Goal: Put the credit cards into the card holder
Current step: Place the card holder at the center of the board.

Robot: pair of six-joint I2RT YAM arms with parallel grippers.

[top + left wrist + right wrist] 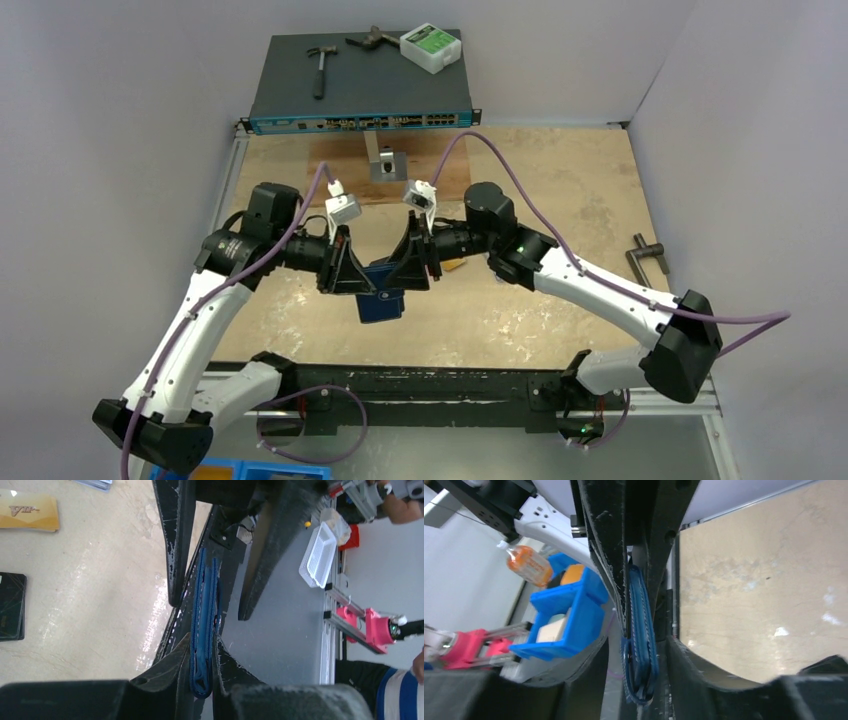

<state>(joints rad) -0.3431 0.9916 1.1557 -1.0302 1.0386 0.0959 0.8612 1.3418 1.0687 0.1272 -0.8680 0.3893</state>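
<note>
The navy-blue card holder (382,300) hangs folded above the middle of the table, between my two grippers. My left gripper (202,637) is shut on its near edge, both fingers pressed against the blue card holder (204,605). My right gripper (638,638) stands open around the holder's other end (640,645), with a gap on each side. In the left wrist view a gold credit card (27,511), a black card (11,606) and the corner of a grey card (95,484) lie flat on the table. An orange card edge (455,265) shows under the right arm.
A network switch (360,95) lies at the back with a hammer (320,70) and a white box (430,47) on it. A metal bracket (383,165) stands in front of it. A dark tool (648,262) lies at the right. Blue bins (569,615) sit off the table's near edge.
</note>
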